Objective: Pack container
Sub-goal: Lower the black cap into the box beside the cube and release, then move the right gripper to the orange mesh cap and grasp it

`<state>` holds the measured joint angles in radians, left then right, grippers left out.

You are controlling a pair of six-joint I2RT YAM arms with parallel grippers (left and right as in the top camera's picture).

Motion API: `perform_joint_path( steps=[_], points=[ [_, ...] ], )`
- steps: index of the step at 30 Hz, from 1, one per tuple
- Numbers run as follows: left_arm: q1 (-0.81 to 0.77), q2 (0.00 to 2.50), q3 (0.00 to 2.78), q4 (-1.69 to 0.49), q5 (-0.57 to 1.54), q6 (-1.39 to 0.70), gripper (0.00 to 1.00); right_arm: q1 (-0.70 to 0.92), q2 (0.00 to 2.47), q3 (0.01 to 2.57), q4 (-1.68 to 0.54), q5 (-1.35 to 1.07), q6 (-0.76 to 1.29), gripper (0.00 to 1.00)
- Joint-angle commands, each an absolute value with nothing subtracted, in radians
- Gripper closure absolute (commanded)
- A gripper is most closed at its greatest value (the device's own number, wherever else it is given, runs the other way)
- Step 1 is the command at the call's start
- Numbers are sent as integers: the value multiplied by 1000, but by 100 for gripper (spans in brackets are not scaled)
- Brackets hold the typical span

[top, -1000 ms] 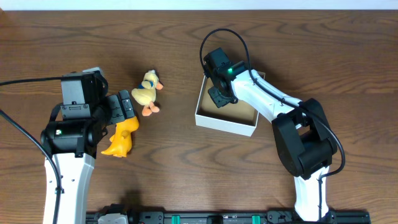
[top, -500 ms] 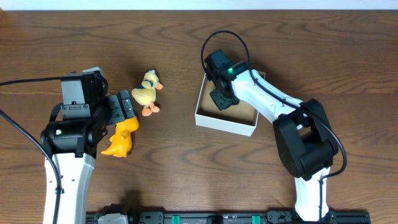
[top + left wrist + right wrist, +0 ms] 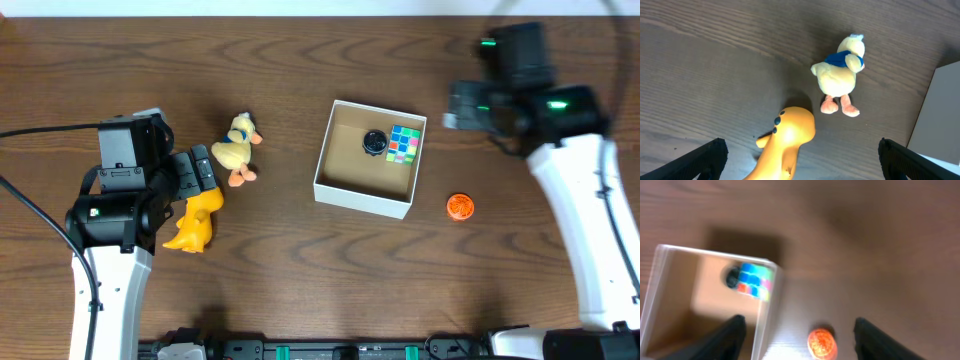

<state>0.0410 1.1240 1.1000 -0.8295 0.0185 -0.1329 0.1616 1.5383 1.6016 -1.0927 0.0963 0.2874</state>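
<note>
Our right arm has swung out of the box (image 3: 362, 198) to the right; its claw (image 3: 799, 322) hangs open, empty. The box sits mid-bench, cube (image 3: 404, 143) inside. The left claw (image 3: 801, 142) gapes, empty, over the orange toy (image 3: 785, 145). We fear an off-centre pinch sends the ball (image 3: 459, 206) rolling away.

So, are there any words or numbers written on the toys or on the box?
None: no word, number or sign can be read in these pictures.
The container: plain white walls, no print seen.
The colourful cube: only coloured squares.
The small black thing, orange ball, plush duck and orange toy: no writing shows; anything tiny would be too blurred to tell.
</note>
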Motion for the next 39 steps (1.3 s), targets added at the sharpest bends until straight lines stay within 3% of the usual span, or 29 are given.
perform_joint_path(
  steps=[1, 2, 3, 10, 24, 39],
  points=[
    [39, 1124, 1121, -830, 6, -125, 2, 70, 1557, 1587, -1218, 63, 521, 14],
    [39, 1124, 1121, -830, 6, -125, 2, 49, 1558, 1580, -1267, 57, 559, 2],
    [39, 1124, 1121, -830, 6, -125, 2, 32, 1558, 1567, -1306, 38, 580, 1],
    [39, 1124, 1119, -839, 6, -125, 2, 31, 1559, 1438, -1377, -57, 590, 1],
    [39, 1124, 1117, -859, 7, -125, 2, 54, 1570, 1014, -1005, -54, 622, 1],
    [39, 1124, 1117, -859, 7, -125, 2, 54, 1741, 968, -826, -53, 632, 1]
  ],
)
